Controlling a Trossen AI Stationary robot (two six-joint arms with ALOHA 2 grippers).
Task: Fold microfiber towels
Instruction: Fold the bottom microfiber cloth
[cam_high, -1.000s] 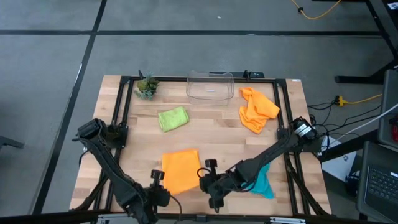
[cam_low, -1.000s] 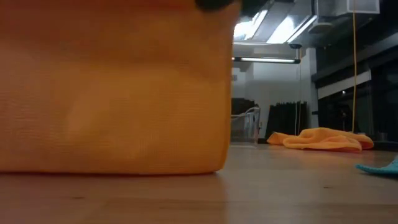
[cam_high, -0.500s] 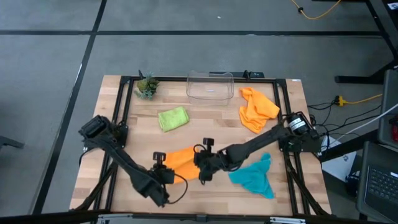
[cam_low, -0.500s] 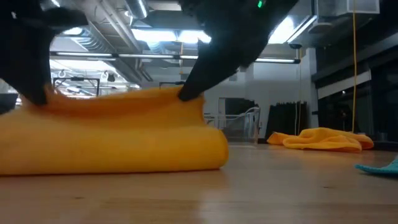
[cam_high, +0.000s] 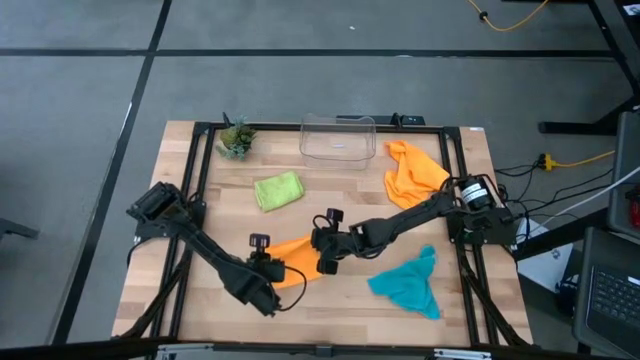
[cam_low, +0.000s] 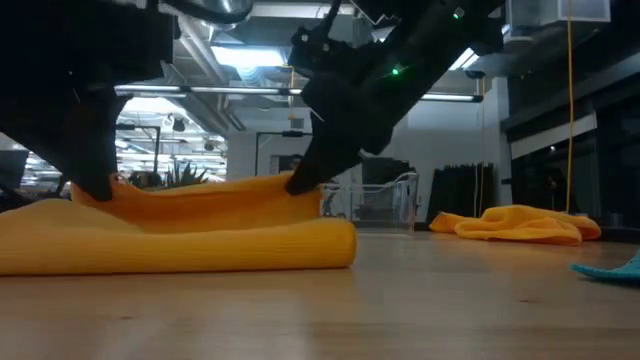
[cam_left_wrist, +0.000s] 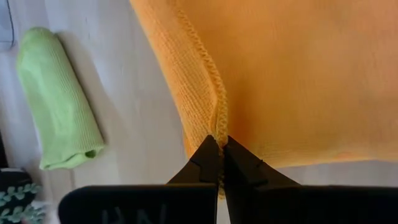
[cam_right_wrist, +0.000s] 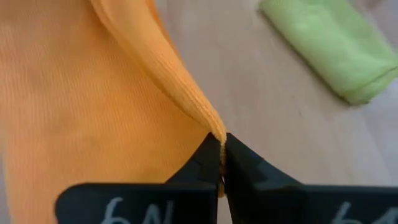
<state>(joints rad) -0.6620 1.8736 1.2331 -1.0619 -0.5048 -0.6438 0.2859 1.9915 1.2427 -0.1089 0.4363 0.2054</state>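
Note:
An orange towel (cam_high: 298, 256) lies folded over near the table's middle, its rounded fold (cam_low: 200, 250) toward the near edge. My left gripper (cam_high: 272, 264) is shut on its upper layer at the left end. My right gripper (cam_high: 323, 257) is shut on it at the right end. A lime green towel (cam_high: 278, 190) lies folded farther back. A second orange towel (cam_high: 412, 175) lies crumpled at the far right. A teal towel (cam_high: 408, 285) lies bunched at the near right. My left gripper pinches the stitched hem (cam_left_wrist: 216, 121) of the orange towel's upper layer between its two fingers, at the left corner. The fingers slant down from the left side. The held edge (cam_low: 110, 190) stands a little above the lower layer, which lies on the table. My right gripper pinches the upper layer's right corner (cam_right_wrist: 213, 127) between its two fingertips, slanting down from the table's right and near side. That corner (cam_low: 300, 188) is raised slightly over the lower layer; the rest of the towel rests on the table.
A clear plastic bin (cam_high: 338, 138) stands at the far edge's middle, with a small potted plant (cam_high: 236, 138) to its left. A dark frame (cam_high: 190, 180) runs around the tabletop. Bare wood (cam_high: 340, 210) shows between the towels.
Both grippers have gone toward the far edge and down, still shut on the orange towel's edge. The towel, which hung upright from them like a curtain with its lower part on the table, has been folded over onto itself and now lies low.

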